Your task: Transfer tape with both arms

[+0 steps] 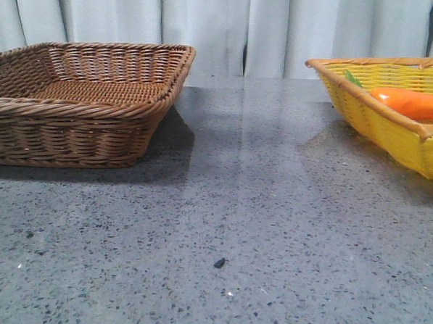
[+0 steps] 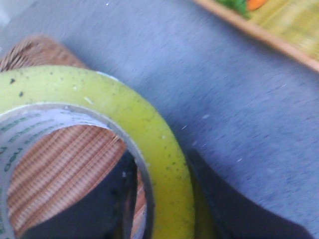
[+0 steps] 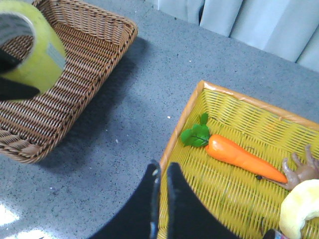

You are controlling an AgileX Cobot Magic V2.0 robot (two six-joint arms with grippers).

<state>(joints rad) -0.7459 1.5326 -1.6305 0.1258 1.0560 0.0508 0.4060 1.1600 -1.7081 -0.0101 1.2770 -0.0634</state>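
The tape [image 2: 149, 144] is a yellow roll with a white printed core, filling the left wrist view. My left gripper [image 2: 164, 199] is shut on its wall, one dark finger inside the core and one outside. Through the core I see the brown basket's weave [image 2: 65, 164]. In the right wrist view the tape [image 3: 35, 50] hangs in the air over the brown wicker basket [image 3: 89, 55], held by the left fingers [image 3: 15, 89]. My right gripper [image 3: 163, 172] is shut and empty, above the near rim of the yellow basket [image 3: 184, 134]. Neither arm nor the tape shows in the front view.
The brown basket [image 1: 81, 104] stands at the left of the grey speckled table, the yellow basket [image 1: 393, 120] at the right. The yellow basket holds an orange carrot [image 3: 239, 157], a small brown figure [image 3: 301, 172] and a pale yellow ring [image 3: 299, 209]. A small dark speck [image 1: 219, 262] lies mid-table.
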